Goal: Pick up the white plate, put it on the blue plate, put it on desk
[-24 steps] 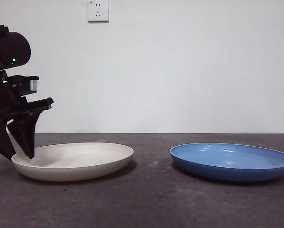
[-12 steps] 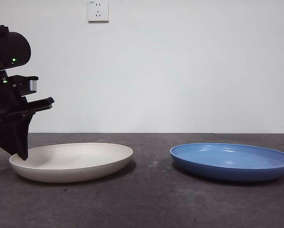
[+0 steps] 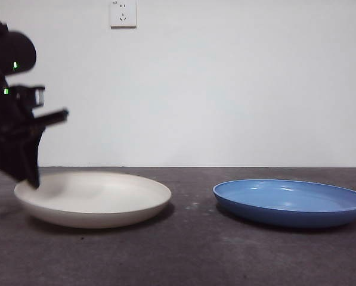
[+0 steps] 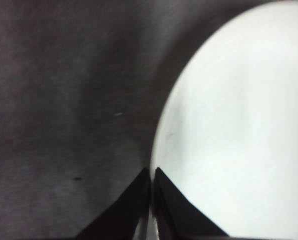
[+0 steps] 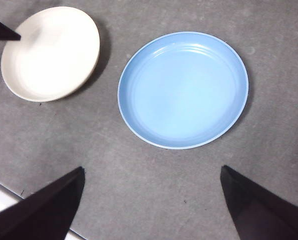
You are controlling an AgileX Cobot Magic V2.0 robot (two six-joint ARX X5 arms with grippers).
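Gripping the outer rim of the white plate (image 3: 94, 198), the left hand (image 4: 151, 172) has its two black jaws pinched nearly together on the plate's edge, one jaw over the cream inside and the other against the outside, as the left wrist view shows. From the front the same hand (image 3: 30, 179) reaches down as a large dark shape at the white plate's far-from-blue side, its tip on the rim, blurred. Whether the plate's gripped edge is clear of the table (image 3: 189, 256) cannot be told; the plate's opposite side rests low on the dark grey surface.

Beside the white plate, with a bare strip of table between them, the blue plate (image 3: 291, 202) lies flat, its glossy inside catching light. The two plates do not touch.

Right hand (image 5: 151, 200) hangs high above the table with its jaws spread wide apart, holding nothing; its view looks down on the blue plate (image 5: 183, 90) and, just beyond it, the white plate (image 5: 51, 52).

A white wall socket (image 3: 123, 13) sits on the wall above the white plate.
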